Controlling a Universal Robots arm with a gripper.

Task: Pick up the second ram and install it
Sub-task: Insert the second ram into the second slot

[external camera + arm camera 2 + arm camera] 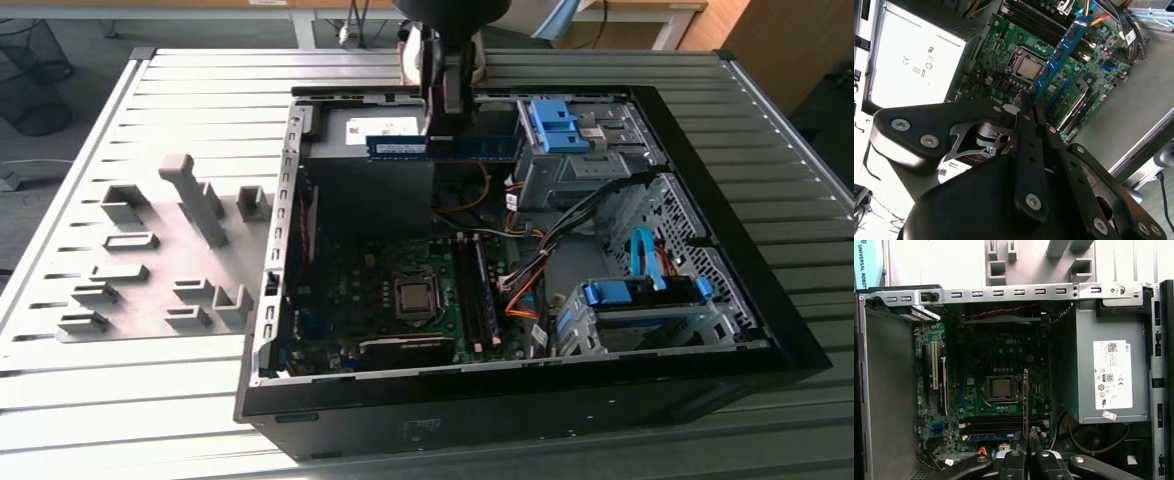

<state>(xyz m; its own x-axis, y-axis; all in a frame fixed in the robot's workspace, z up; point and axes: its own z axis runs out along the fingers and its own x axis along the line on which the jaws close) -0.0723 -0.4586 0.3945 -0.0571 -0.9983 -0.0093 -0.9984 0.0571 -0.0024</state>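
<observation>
The ram point(461, 147) hangs level in the air over the far end of the open case, pinched on its upper edge by the gripper point(447, 118), whose fingers are closed narrow on it. In the second wrist view the ram point(1059, 52) runs out long from the fingers point(1026, 130). In the first wrist view it shows edge-on point(1026, 400), crosswise to the slots point(1004, 424).

The grip is thin and on one edge only, so a knock on either end would likely twist the ram in the jaws. It would then meet a slot skewed and jam or bend. The slots point(474, 290) lie well apart from the ram, low on the board point(387, 290), and one of them seems already filled, though I can't be sure from these angles. Pressing into the wrong slot or onto that stick is a risk. I cannot tell which way the notch faces.

Room is tight on one side. Orange cables point(527, 285) loop just beside the slots, and the drive cage point(567, 150) stands near the ram's end at the exterior view's right. On the other side the power supply point(1104, 370) walls in the board. The case rim point(1004, 292) bounds the rest. The space straight above the socket point(1001, 387) is open.
</observation>
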